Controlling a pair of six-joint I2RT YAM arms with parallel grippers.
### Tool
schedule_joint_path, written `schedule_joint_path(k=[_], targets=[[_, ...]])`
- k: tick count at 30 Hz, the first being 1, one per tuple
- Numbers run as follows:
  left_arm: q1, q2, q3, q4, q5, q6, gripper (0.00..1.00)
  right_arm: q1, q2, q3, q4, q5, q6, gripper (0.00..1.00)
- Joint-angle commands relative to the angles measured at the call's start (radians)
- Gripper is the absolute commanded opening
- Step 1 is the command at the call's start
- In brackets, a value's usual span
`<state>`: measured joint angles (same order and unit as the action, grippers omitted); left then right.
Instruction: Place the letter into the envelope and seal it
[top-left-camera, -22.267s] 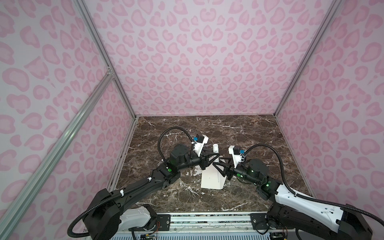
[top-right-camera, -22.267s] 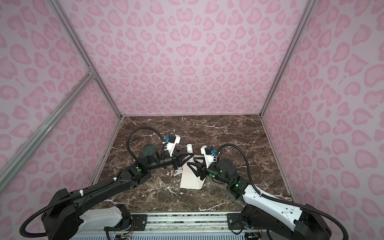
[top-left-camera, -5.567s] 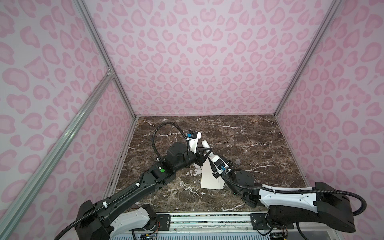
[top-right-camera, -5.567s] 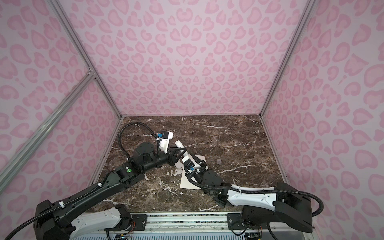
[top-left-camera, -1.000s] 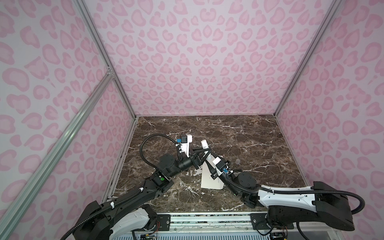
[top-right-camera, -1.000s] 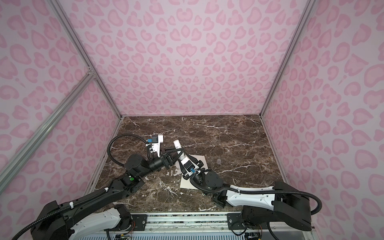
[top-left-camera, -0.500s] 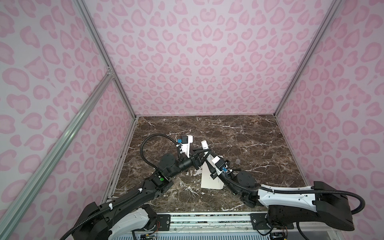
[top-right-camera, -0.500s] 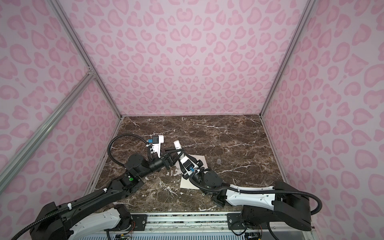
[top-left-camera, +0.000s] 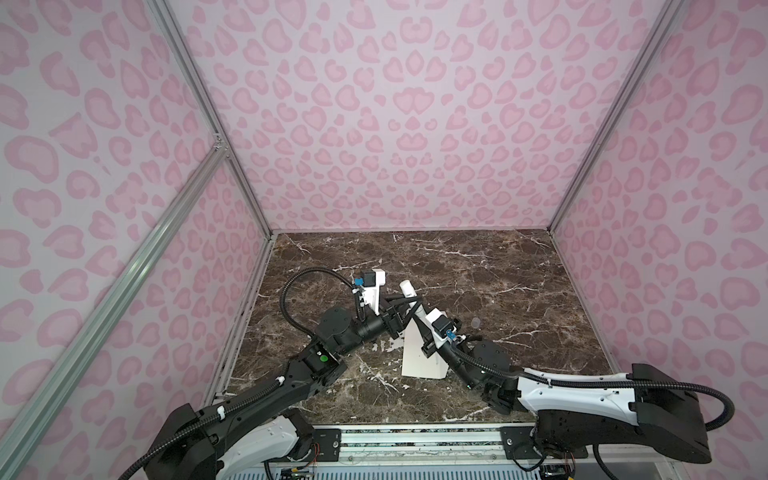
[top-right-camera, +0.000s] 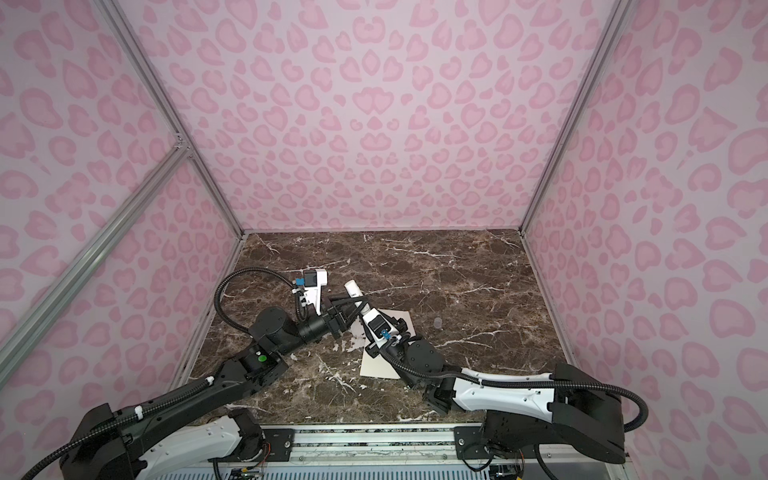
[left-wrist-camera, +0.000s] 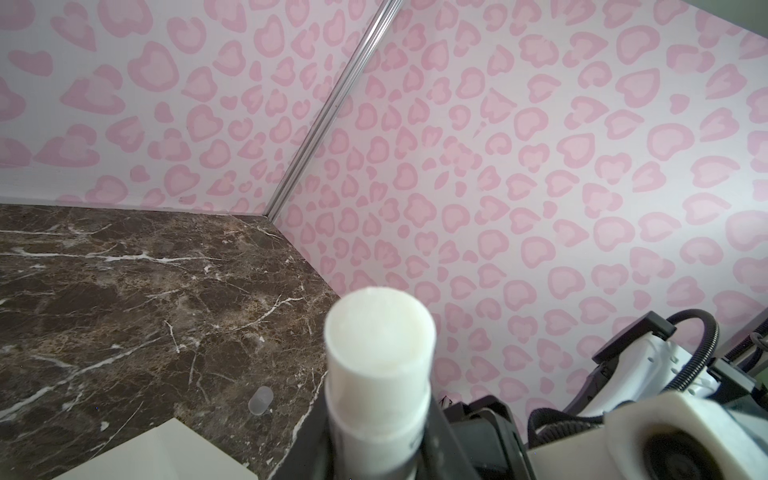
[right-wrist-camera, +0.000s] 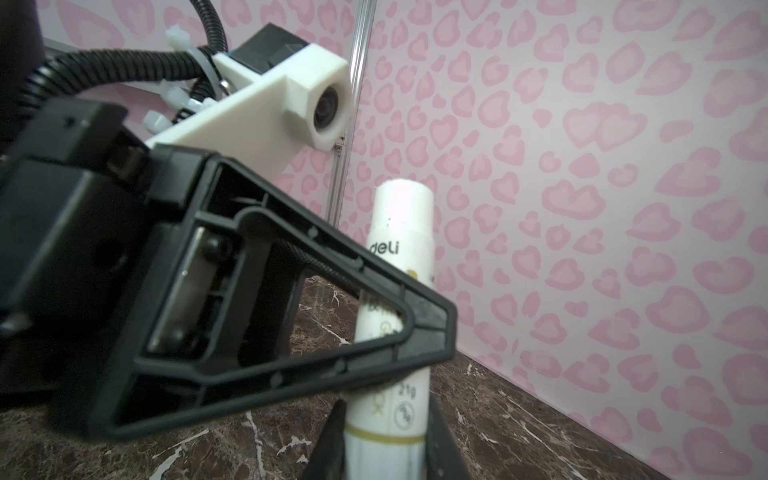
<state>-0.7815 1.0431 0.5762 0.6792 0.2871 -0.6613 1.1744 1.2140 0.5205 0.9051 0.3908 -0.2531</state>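
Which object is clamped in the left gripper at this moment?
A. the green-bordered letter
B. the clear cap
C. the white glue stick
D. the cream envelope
C: in the left wrist view the glue stick rises from between the fingers of the left gripper, while the envelope and the clear cap lie on the table.

On marble tabletop (top-left-camera: 498, 266): envelope (top-left-camera: 419, 359), clear cap (top-left-camera: 476, 322).
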Motion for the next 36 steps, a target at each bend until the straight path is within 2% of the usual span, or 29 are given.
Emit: schedule_joint_path(k=[1, 5, 13, 18, 21, 23, 25, 28, 36], targets=[[-0.001, 0.001, 0.004, -0.01, 0.026, 0.031, 0.04, -0.001, -0.021, 0.009, -0.013, -0.038, 0.043, 0.18], [0.001, -0.003, -0.004, -0.009, 0.061, 0.062, 0.04, -0.026, -0.065, 0.011, -0.08, -0.138, 0.139, 0.15], [0.019, 0.011, -0.017, 0.029, 0.165, 0.075, 0.04, -0.158, -0.123, -0.008, -0.106, -0.497, 0.407, 0.11], [0.027, 0.014, -0.01, 0.027, 0.2, 0.078, 0.04, -0.195, -0.139, -0.022, -0.097, -0.573, 0.486, 0.11], [0.031, 0.014, -0.006, 0.013, 0.205, 0.077, 0.04, -0.199, -0.149, -0.024, -0.132, -0.564, 0.463, 0.1], [0.033, 0.01, -0.002, -0.003, 0.208, 0.078, 0.09, -0.197, -0.161, -0.029, -0.151, -0.541, 0.442, 0.09], [0.035, 0.002, 0.002, -0.016, 0.198, 0.078, 0.22, -0.197, -0.172, -0.031, -0.177, -0.52, 0.416, 0.07], [0.039, 0.0, 0.013, -0.023, 0.198, 0.074, 0.32, -0.194, -0.189, -0.029, -0.217, -0.503, 0.385, 0.06], [0.042, 0.038, 0.038, 0.012, 0.206, 0.038, 0.52, -0.184, -0.208, -0.021, -0.276, -0.497, 0.346, 0.06]])
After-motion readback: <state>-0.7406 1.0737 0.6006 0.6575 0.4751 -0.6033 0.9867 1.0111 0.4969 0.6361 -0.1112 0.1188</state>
